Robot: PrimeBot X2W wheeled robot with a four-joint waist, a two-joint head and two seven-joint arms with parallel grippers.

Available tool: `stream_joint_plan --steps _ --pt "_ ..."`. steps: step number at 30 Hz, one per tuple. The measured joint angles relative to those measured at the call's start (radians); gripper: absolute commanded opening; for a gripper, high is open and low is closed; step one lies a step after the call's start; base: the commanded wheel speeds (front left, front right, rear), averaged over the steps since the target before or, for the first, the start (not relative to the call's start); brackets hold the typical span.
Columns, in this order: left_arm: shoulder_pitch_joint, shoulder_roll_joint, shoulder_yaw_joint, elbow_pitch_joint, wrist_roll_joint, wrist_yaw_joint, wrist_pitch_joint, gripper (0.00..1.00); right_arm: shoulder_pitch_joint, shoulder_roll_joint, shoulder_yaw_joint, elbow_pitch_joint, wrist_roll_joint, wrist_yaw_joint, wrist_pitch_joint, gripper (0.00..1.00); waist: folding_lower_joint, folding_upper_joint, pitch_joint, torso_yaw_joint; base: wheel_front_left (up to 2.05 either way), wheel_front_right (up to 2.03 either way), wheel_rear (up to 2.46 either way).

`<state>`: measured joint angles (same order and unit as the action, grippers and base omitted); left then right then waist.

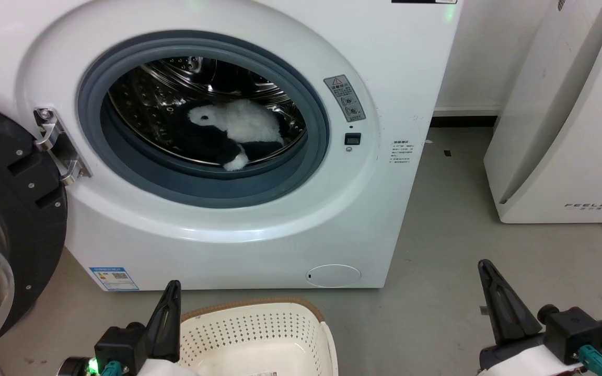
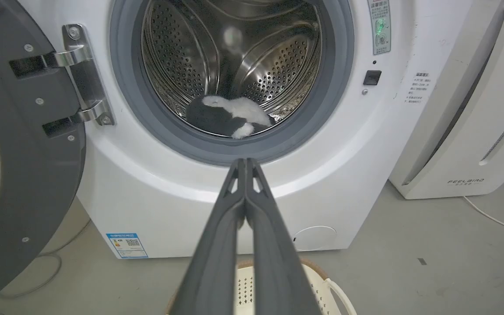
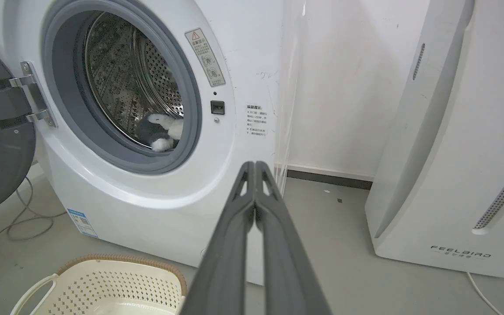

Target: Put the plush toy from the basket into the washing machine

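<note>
Grey floor (image 1: 437, 261) fronts the large white front-loading washing machine (image 1: 259, 240). Low in its shiny steel drum (image 2: 278, 65), near the front lip, lies the fluffy white-and-black plush toy (image 1: 238, 128). My left gripper (image 2: 245, 162) and right gripper (image 3: 255, 164) each have fingers pressed together, pinching nothing, touching nothing.

Ahead of your left gripper (image 2: 245, 161): washing machine (image 2: 155, 197) shell glossy white, drum (image 2: 278, 65) shiny perforated steel, gasket (image 2: 125, 87) matt grey, likely rubber. Plush toy (image 2: 230, 116) is fluffy pile. Below the fingertips, basket (image 2: 244, 286) is smooth perforated plastic. Fingers (image 2: 217, 245) are matt dark.
</note>
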<state>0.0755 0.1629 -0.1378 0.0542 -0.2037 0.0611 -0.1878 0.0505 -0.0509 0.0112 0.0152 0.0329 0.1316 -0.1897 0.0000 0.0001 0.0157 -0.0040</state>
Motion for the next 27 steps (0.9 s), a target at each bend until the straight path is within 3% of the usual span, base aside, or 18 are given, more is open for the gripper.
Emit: stream_joint_plan --steps 27 --pt "-0.019 -0.032 0.041 -0.016 0.06 -0.019 0.057 0.0 -0.004 0.0 -0.002 -0.002 -0.007 0.0 0.057 0.0 0.0 0.0 -0.005 0.001 0.0 0.0 0.0"
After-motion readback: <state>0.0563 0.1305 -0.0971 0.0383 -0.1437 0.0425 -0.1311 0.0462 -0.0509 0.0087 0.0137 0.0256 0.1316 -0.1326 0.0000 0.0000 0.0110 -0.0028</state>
